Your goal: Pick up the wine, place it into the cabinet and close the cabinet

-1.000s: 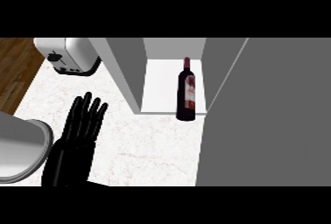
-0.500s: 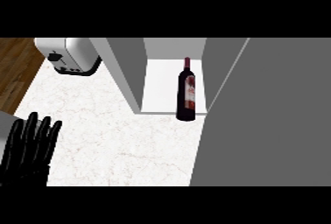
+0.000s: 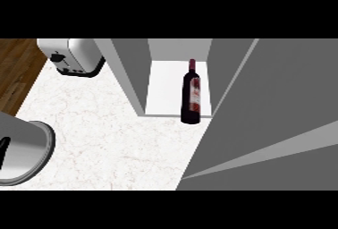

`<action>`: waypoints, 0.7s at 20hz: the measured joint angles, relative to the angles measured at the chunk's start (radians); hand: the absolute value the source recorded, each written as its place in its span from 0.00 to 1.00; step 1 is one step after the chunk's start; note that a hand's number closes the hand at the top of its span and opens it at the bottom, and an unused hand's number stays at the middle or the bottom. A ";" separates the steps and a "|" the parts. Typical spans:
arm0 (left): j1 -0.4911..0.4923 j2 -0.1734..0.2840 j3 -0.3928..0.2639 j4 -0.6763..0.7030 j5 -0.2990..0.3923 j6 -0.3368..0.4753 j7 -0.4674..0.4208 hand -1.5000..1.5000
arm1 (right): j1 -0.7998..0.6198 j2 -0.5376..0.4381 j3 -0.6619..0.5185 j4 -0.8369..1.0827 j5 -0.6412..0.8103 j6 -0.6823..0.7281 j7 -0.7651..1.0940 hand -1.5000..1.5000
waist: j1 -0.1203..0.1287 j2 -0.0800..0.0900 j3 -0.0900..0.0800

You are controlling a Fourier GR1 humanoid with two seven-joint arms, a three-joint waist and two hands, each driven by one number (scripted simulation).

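You see the wine (image 3: 191,91) standing upright inside the open cabinet (image 3: 129,67), near its front edge. A dark sliver at the left edge may be the left hand (image 3: 3,150); you cannot tell its fingers. A toaster (image 3: 71,55) sits on the counter (image 3: 119,134).

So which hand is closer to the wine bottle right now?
Left, by default: the left hand shows only as a sliver at the view's left edge, far left of the wine bottle in the cabinet. The right hand is not in view.
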 measured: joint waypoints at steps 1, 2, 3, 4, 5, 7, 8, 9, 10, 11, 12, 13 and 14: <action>0.012 0.005 0.025 0.012 0.011 -0.032 -0.005 0.00 | -0.028 0.004 0.030 0.014 0.030 -0.030 0.000 1.00 | -0.001 0.000 0.000; 0.037 0.006 0.045 0.014 0.015 -0.058 -0.015 0.00 | -0.065 0.007 0.051 0.029 0.050 -0.061 0.009 1.00 | 0.001 0.000 0.000; 0.046 0.009 0.064 0.010 0.024 -0.070 -0.010 0.00 | -0.106 0.010 0.083 0.049 0.075 -0.101 0.014 1.00 | 0.001 0.000 0.000; 0.065 0.012 0.081 0.008 0.029 -0.092 -0.013 0.00 | -0.144 0.012 0.108 0.071 0.099 -0.133 0.016 1.00 | 0.002 0.000 0.000; 0.067 0.022 0.113 0.019 0.050 -0.117 -0.009 0.00 | -0.186 0.014 0.121 0.099 0.113 -0.162 0.013 1.00 | 0.002 0.001 0.000; 0.081 0.038 0.165 0.024 0.085 -0.157 0.006 0.00 | -0.271 0.009 0.124 0.156 0.124 -0.217 0.012 1.00 | 0.005 0.002 0.000; 0.079 0.038 0.172 0.026 0.085 -0.161 0.011 0.00 | -0.325 0.011 0.130 0.195 0.129 -0.256 0.012 1.00 | 0.005 0.003 0.000; 0.083 0.044 0.191 0.023 0.097 -0.171 0.022 0.00 | -0.374 0.013 0.136 0.228 0.128 -0.298 0.016 1.00 | 0.007 0.003 0.000; 0.078 0.046 0.209 0.027 0.109 -0.182 0.032 0.00 | -0.420 0.015 0.128 0.264 0.120 -0.324 0.017 1.00 | 0.006 0.004 0.000; 0.075 0.044 0.214 0.028 0.110 -0.189 0.040 0.00 | -0.459 0.016 0.119 0.308 0.109 -0.348 -0.001 1.00 | 0.005 0.004 0.001; 0.071 0.045 0.225 0.028 0.120 -0.195 0.052 0.00 | -0.508 0.017 0.103 0.348 0.093 -0.369 -0.002 1.00 | 0.006 0.005 0.001; 0.082 0.050 0.249 0.021 0.138 -0.207 0.064 0.00 | -0.553 0.018 0.098 0.376 0.084 -0.396 0.014 1.00 | 0.008 0.005 0.001; 0.089 0.052 0.265 0.020 0.148 -0.222 0.071 0.00 | -0.605 0.018 0.077 0.409 0.070 -0.414 0.021 1.00 | 0.010 0.005 0.001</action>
